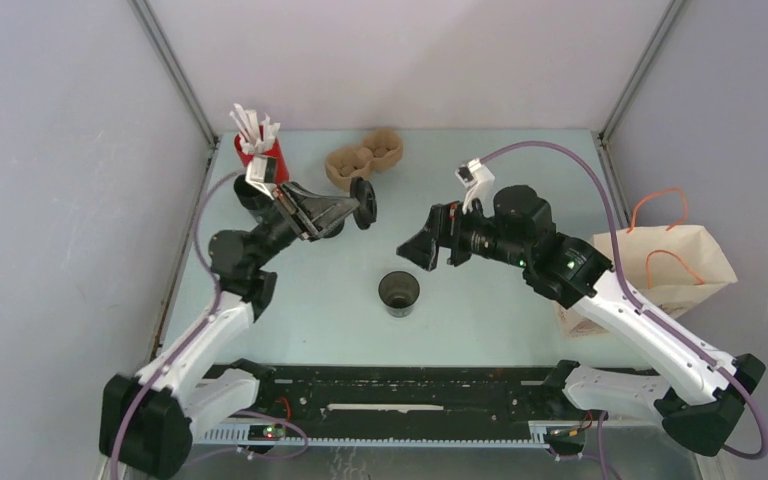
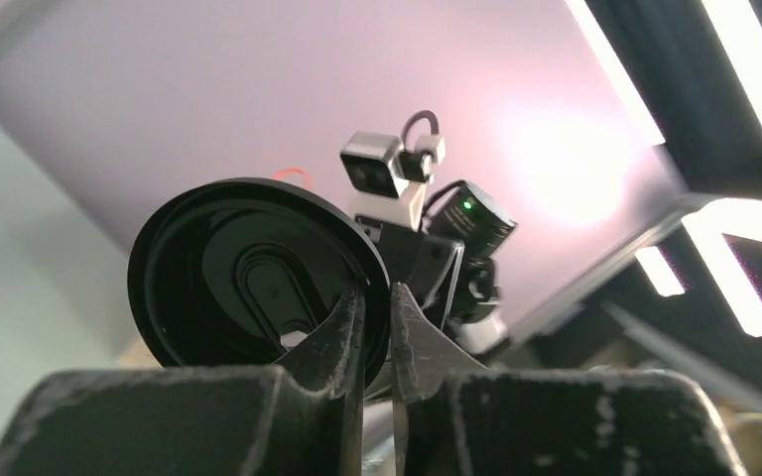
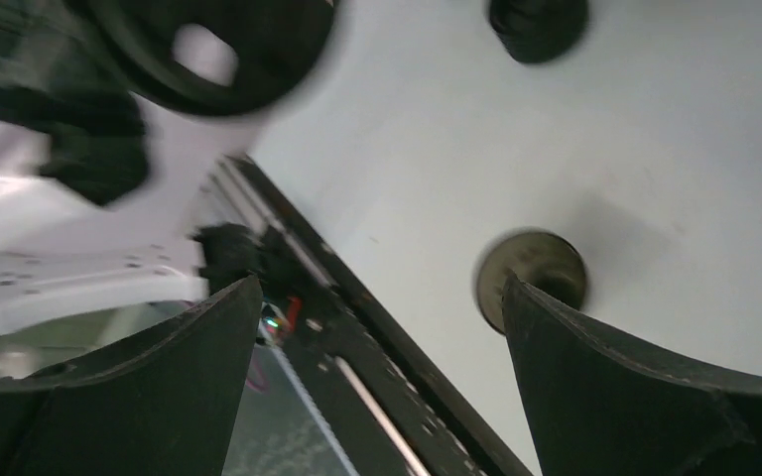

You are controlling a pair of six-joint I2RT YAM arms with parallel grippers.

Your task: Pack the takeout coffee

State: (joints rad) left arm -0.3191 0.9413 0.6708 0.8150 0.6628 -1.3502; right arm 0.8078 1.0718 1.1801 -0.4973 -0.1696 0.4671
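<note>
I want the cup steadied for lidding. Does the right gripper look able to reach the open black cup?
Probably yes: the right gripper is open near the black cup with nothing between them; the left gripper, shut on the lid, sits to the side.

The cup (image 1: 399,293) stands centre (lid (image 1: 364,203) behind-left, in left claw (image 1: 353,212)); bag (image 1: 675,265) right.

The cup (image 1: 399,293) and lid (image 1: 364,203) are black. The holder (image 1: 265,160) is red, its sticks (image 1: 253,125) white. The carrier (image 1: 363,160) and bag (image 1: 675,262) are plain brown, the bag's handles (image 1: 657,200) orange. The table (image 1: 490,300) is pale blue-green; the cables (image 1: 560,150) are purple.
</note>
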